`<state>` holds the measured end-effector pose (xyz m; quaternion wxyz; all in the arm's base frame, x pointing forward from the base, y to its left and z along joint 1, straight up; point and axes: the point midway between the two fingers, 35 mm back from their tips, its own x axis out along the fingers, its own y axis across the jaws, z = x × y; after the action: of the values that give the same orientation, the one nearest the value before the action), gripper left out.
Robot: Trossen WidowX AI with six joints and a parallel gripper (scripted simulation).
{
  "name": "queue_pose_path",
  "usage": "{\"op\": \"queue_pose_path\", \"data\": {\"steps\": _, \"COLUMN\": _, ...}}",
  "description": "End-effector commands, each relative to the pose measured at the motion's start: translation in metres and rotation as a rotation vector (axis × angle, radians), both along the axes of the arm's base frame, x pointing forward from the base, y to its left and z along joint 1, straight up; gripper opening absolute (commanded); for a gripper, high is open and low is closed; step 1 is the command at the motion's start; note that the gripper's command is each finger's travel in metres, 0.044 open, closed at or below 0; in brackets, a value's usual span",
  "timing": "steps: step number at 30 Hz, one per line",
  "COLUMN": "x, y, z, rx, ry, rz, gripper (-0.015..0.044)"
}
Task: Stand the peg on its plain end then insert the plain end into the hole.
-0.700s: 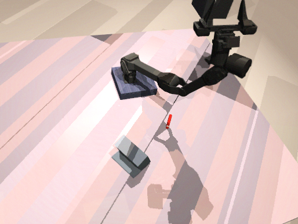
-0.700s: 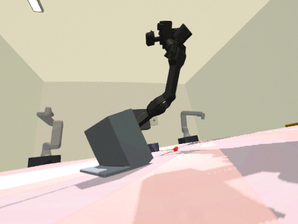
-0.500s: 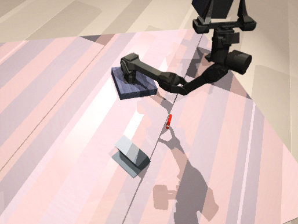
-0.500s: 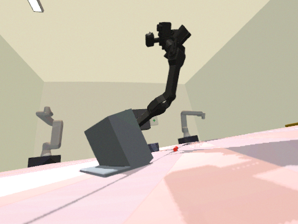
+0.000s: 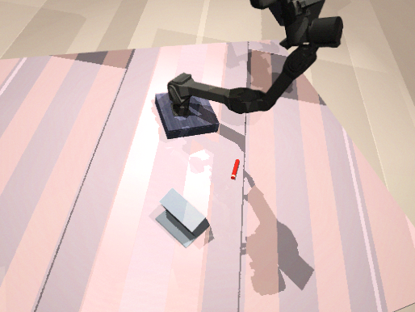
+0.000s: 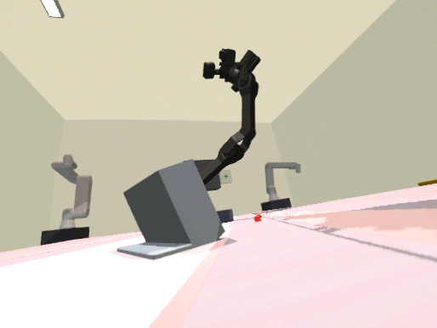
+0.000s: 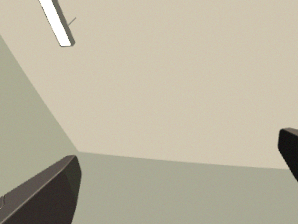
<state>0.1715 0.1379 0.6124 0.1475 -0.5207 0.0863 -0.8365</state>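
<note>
The red peg [image 5: 235, 169] [image 6: 258, 217] lies on its side on the table [image 5: 101, 242] [image 6: 297, 276], well below and apart from the raised gripper [image 5: 292, 6] [image 6: 217, 63] [image 7: 180, 145], whose fingers stand wide apart with nothing between them. From the top, the peg sits to the right of the sloped panel [image 5: 183, 210] [image 6: 170, 204] and a little farther back, its white-banded end toward the near side. The table has pink and grey stripes, with the arm's shadow at near right. Behind, two pale robot arms [image 6: 82, 195] [image 6: 270, 174] stand left and right, and a ceiling light [image 6: 53, 8] [image 7: 57, 25] shows at upper left
</note>
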Motion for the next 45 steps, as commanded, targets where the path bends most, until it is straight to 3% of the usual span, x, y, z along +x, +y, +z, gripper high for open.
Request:
{"op": "queue_pose_path", "data": {"steps": 1, "x": -0.017, "y": -0.006, "z": 0.003, "rx": 0.024, "ry": -0.03, "rz": 0.036, "gripper": 0.044}}
{"op": "queue_pose_path", "data": {"steps": 9, "x": -0.079, "y": -0.032, "z": 0.012, "rx": 0.112, "ry": -0.138, "rz": 0.166, "gripper": 0.044}}
{"op": "queue_pose_path", "data": {"steps": 26, "x": -0.16, "y": -0.118, "z": 0.014, "rx": 0.256, "ry": -0.373, "rz": 0.638, "gripper": 0.044}}
{"op": "queue_pose_path", "data": {"steps": 35, "x": -0.178, "y": -0.186, "z": -0.001, "rx": 0.405, "ry": -0.516, "rz": 0.866, "gripper": 0.044}}
{"op": "queue_pose_path", "data": {"steps": 45, "x": -0.167, "y": -0.261, "z": -0.03, "rx": 0.604, "ry": -0.672, "rz": 1.094, "gripper": 0.044}}
